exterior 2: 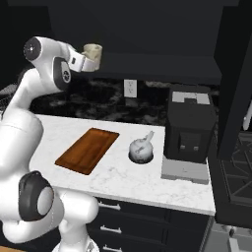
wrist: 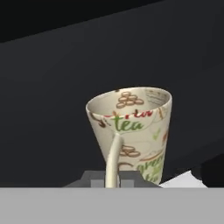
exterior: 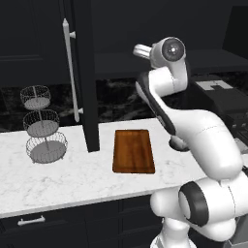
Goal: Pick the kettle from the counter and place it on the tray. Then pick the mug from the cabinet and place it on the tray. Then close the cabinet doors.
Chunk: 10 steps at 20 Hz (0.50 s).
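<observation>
Carrying the cream-beige mug with printed tea lettering is the step in hand: the end effector is pinched nearly shut on the mug's thin side handle, as the hand view shows, with the cup body standing beyond the finger tips. In the right base view the mug sits high at the arm's wrist, level with the black wall cabinet, well above the white marble worktop.

The flat reddish-brown wooden tray lies bare on the worktop. The squat silvery-grey kettle with the wire handle stands on the marble just beside the tray, not on it, so the first part of the task looks undone by this layout.

Judgement on doing the step well: a grip on a handle alone lets the cup swing, so a slow descent with the wrist held level seems wise. The lowering path should stay wide of the tall black cabinet door with the long silver bar handle. Setting the mug toward one end of the tray would leave room for the kettle. Release only once the base rests flat.
</observation>
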Available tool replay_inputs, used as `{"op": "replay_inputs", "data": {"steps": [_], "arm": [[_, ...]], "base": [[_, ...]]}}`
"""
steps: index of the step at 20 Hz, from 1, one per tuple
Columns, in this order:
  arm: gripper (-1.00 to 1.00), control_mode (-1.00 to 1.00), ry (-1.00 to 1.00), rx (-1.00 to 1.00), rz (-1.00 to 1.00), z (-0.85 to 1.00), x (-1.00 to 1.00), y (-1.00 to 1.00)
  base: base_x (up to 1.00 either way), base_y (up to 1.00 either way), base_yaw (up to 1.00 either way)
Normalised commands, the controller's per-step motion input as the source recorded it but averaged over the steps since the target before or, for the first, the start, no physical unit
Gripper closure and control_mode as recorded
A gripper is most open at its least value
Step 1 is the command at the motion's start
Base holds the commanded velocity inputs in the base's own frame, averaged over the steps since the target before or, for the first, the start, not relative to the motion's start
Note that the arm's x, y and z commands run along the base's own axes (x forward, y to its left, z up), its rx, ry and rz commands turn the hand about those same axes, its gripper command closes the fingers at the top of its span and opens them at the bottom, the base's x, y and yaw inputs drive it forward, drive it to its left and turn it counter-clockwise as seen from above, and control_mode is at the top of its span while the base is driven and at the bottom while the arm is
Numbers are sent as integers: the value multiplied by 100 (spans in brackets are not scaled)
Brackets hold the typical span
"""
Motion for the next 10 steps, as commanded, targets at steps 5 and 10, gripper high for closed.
{"op": "replay_inputs", "data": {"steps": [5, 10], "arm": [[100, -100, 3, 7, -14, 8, -97, 6], [100, -100, 7, 0, -10, -20, -83, 20]], "base": [[0, 0, 0], [0, 0, 0]]}}
